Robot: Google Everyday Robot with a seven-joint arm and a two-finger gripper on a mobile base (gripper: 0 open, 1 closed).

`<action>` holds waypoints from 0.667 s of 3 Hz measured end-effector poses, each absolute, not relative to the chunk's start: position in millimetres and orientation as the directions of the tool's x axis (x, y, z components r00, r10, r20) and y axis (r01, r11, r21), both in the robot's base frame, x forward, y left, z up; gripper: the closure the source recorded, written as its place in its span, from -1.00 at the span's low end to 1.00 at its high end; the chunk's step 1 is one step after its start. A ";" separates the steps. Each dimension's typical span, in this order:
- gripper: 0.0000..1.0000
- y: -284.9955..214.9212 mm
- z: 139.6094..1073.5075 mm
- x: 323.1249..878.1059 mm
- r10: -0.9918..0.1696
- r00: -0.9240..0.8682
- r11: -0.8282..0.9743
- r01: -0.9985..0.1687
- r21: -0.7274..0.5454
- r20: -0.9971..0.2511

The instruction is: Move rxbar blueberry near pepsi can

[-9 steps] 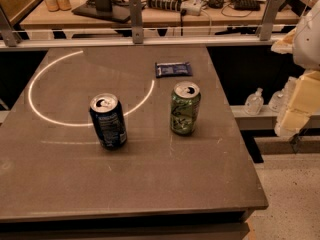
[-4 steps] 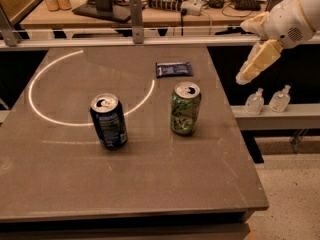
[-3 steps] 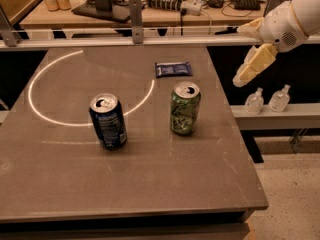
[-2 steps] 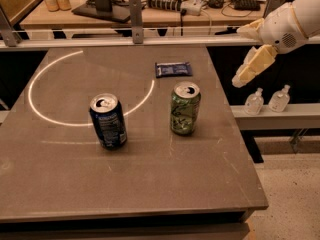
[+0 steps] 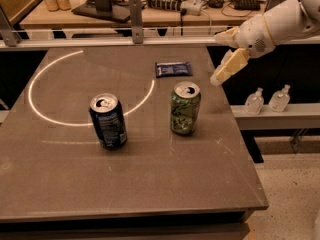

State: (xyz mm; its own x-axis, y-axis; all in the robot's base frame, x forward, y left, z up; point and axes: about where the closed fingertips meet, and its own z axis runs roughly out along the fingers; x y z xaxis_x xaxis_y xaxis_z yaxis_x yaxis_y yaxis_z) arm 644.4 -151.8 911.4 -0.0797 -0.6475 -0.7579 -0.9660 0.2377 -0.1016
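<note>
The rxbar blueberry (image 5: 173, 69), a flat dark blue wrapper, lies on the far part of the table. The pepsi can (image 5: 108, 121), navy with a silver top, stands upright at the table's middle left. My gripper (image 5: 216, 59) hangs in the air over the table's right edge, to the right of the bar and above and right of the green can. Its pale yellow fingers (image 5: 230, 65) stand apart and hold nothing. It touches none of the objects.
A green can (image 5: 185, 108) stands upright between the bar and the table's front, right of the pepsi can. A white arc (image 5: 35, 104) is marked on the dark table (image 5: 150, 184). Two small bottles (image 5: 254, 102) sit on a ledge to the right. A cluttered bench runs behind.
My arm has swung in from the far right and lowered toward the table's right edge, closer to the bar. The bar and both cans have not moved.
</note>
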 end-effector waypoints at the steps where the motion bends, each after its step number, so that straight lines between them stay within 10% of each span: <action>1: -1.00 -140.5 897.0 662.7 -0.623 -0.080 0.237 -0.967 -0.091 -0.778; 2: -1.00 -120.4 888.4 693.6 -0.600 -0.041 0.208 -0.972 -0.106 -0.799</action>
